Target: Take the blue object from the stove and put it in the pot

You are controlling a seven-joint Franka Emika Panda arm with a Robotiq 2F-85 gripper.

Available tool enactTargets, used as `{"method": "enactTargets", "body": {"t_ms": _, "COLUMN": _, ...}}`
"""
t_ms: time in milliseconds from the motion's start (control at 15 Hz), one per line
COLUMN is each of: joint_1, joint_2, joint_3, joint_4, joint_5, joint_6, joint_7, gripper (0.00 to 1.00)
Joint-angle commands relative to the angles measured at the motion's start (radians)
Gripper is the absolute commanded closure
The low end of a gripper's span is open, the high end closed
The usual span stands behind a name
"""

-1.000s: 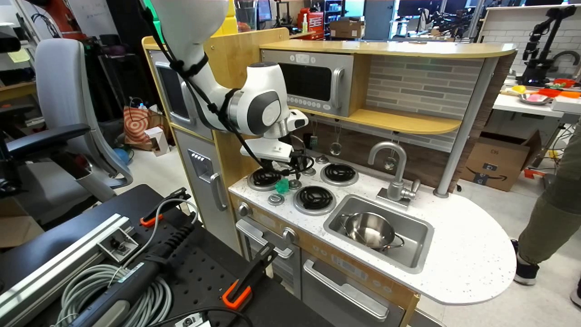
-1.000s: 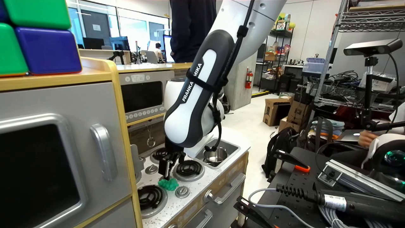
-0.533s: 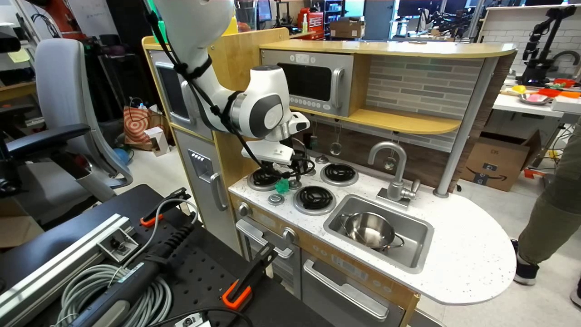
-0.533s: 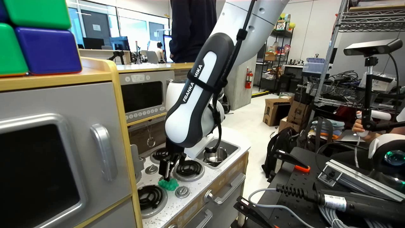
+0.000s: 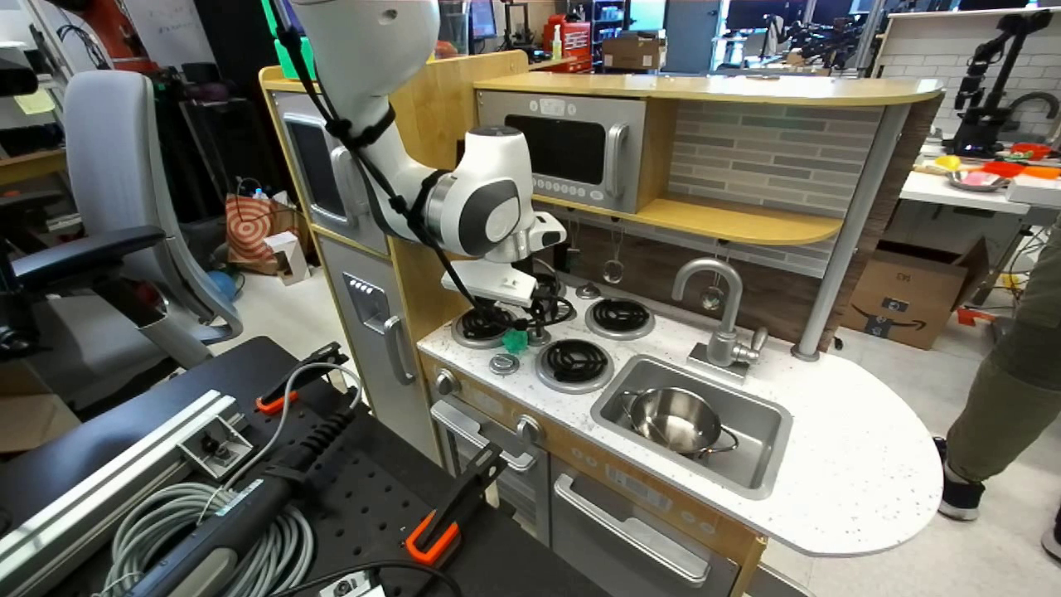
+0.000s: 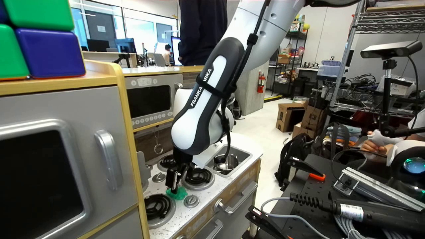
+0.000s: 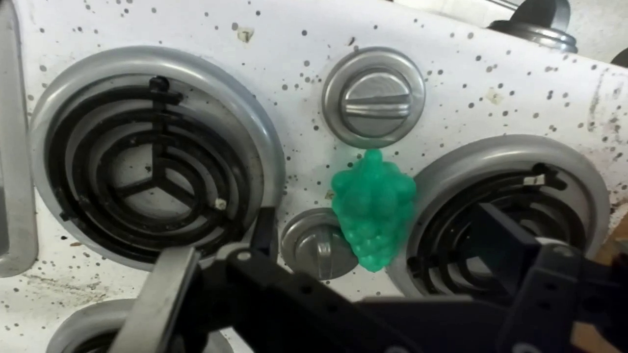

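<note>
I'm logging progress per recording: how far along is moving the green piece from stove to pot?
Looks done: the reach, with the open hand at the green piece. Under way: probably the grasp; the fingers flank the piece in the wrist view without gripping it. Left: closing, lifting it off the stove, and releasing it into the pot in the sink.

White arm (image 6: 218,66), strapped black cable (image 6: 259,20)

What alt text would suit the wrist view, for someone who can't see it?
A green grape-shaped object lies on a speckled white stove between two black-coiled burners, partly hiding a silver knob. The robot's open gripper shows along the bottom, its dark fingers spread to either side.
</note>
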Motion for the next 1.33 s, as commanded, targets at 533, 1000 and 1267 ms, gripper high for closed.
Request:
{"method": "enactTargets", "body": {"t_ms": 533, "joint_1": 0.147, "joint_2": 0.224, "joint_3": -0.114, "joint_4": 0.249, "joint_5": -0.048, "joint_6": -0.007, "joint_7": 0.076, "gripper": 0.5}}
{"method": "enactTargets", "body": {"t_ms": 1000, "joint_1": 0.135, "joint_2": 0.088, "joint_3": -0.127, "joint_4": 0.057, "joint_5": -0.066, "joint_6": 0.136, "joint_7": 0.068, "gripper": 0.99}}
{"method": "enactTargets", "body": {"t_ms": 1267, "joint_1": 0.104, "joint_2": -0.01, "joint_3": -0.158, "joint_4": -0.098, "joint_5": -0.044, "joint_6": 0.286, "joint_7": 0.075, "gripper": 0.99}}
